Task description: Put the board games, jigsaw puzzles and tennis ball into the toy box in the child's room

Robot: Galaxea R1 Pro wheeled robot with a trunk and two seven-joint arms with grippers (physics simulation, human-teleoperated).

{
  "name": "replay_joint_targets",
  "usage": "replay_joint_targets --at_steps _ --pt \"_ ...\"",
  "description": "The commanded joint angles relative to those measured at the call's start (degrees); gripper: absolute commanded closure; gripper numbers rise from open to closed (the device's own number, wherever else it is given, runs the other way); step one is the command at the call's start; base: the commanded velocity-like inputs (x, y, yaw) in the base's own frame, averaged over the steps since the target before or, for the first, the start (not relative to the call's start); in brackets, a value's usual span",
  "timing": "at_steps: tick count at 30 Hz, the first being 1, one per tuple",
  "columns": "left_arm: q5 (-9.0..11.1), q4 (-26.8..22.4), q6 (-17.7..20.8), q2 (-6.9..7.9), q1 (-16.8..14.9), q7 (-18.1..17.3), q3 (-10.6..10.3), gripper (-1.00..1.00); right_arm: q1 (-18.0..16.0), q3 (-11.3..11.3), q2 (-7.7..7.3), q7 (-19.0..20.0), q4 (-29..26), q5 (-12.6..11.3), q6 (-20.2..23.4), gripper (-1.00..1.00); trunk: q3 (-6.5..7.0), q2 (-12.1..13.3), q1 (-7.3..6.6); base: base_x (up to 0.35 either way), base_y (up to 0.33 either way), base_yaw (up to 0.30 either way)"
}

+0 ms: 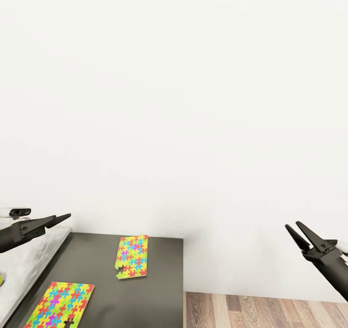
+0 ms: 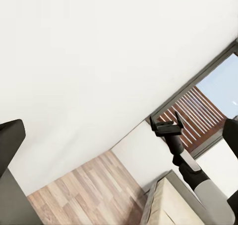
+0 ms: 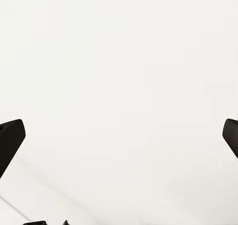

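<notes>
Lying flat on the dark table (image 1: 159,279), two bright multicoloured jigsaw puzzles (image 1: 131,256); both grippers (image 1: 302,235) spread, empty.

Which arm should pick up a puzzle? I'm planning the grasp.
Probably left. The left pincer hovers beside the dark desk holding both puzzles; the right pincer hangs beyond the desk's edge, over the floor.

wall (image 3: 119,76): plain white, across nearly the whole frame
right gripper (image 3: 119,140): two dark fingertips (image 3: 10,140) at opposite edges, wide apart, nothing between them
</notes>
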Motion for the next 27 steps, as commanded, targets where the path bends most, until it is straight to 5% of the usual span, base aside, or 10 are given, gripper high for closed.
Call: replay_joint_targets --at_steps 1,7,13,17,22,27 --pt "0.01 -0.02 0.61 -0.02 -0.05 -0.2 -0.04 -1.0 -0.05 0.07 -0.03 -0.02 0.0 -0.16 -0.49 -1.0 -0.13 -0.13 0.04 0.0 0.0 0.0" --pt "-0.47 -0.25 0.7 -0.21 -0.05 -0.2 -0.57 -1.0 -0.12 0.67 -0.2 -7.5 2.36 3.71 -2.12 -1.0 -0.13 -0.13 0.04 0.0 0.0 0.0" --pt "-6.42 -0.27 1.23 -1.37 -0.35 5.53 -0.33 -1.0 -0.9 7.43 -0.38 -19.43 3.94 8.6 -1.84 -1.0 -0.13 -0.13 0.04 0.0 0.0 0.0" --pt "-7.84 -0.27 1.5 -3.41 -0.87 10.79 -0.35 -1.0 -2.28 11.75 -0.58 -27.92 4.02 9.23 -1.57 -1.0 -0.13 -0.13 0.04 0.0 0.0 0.0" --pt "-8.06 -0.41 2.33 -8.78 -1.19 28.98 -0.52 -1.0 -3.62 16.02 -2.48 -39.32 4.05 9.22 1.28 -1.0 -0.13 -0.13 0.04 0.0 0.0 0.0" --pt "-8.18 -0.23 5.44 -13.98 -3.74 45.79 -3.95 -1.0 -3.8 17.13 -3.48 -41.9 4.04 9.2 2.24 -1.0 -0.13 -0.13 0.04 0.0 0.0 0.0"
